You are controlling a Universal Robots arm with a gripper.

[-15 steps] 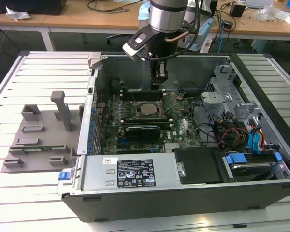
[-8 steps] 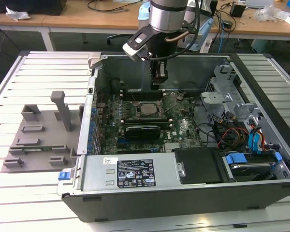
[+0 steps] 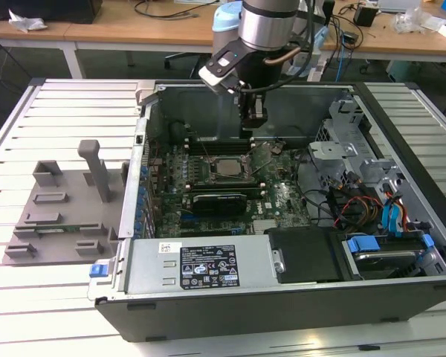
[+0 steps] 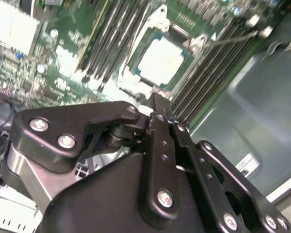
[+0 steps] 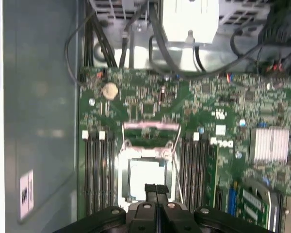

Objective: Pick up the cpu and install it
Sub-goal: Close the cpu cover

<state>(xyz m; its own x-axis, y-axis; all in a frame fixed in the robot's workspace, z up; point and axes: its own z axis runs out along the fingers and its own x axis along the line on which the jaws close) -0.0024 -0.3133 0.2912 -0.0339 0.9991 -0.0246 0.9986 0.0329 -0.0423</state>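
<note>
The cpu [image 3: 224, 169] is a silver-topped square lying flat in the socket of the green motherboard [image 3: 282, 201] inside the open computer case. Both wrist views show it, bright and pale, cpu [image 4: 161, 60] and cpu [image 5: 146, 175], set between rows of memory slots. My gripper [image 3: 254, 119] hangs above the board, just behind the socket in the exterior view. Its black fingers [image 5: 152, 190] are pressed together with nothing between them, gripper [image 4: 154, 100] tip a short way off the chip's edge and apart from it.
The socket's metal hold-down frame [image 5: 150, 130] stands tilted open beside the chip. Case walls [image 3: 145, 141] ring the board. A drive cage [image 3: 342, 134], cables [image 3: 357, 208] and a drive with blue tabs [image 3: 379, 253] fill the exterior view's right. A grey fixture [image 3: 59, 208] lies on the slatted table.
</note>
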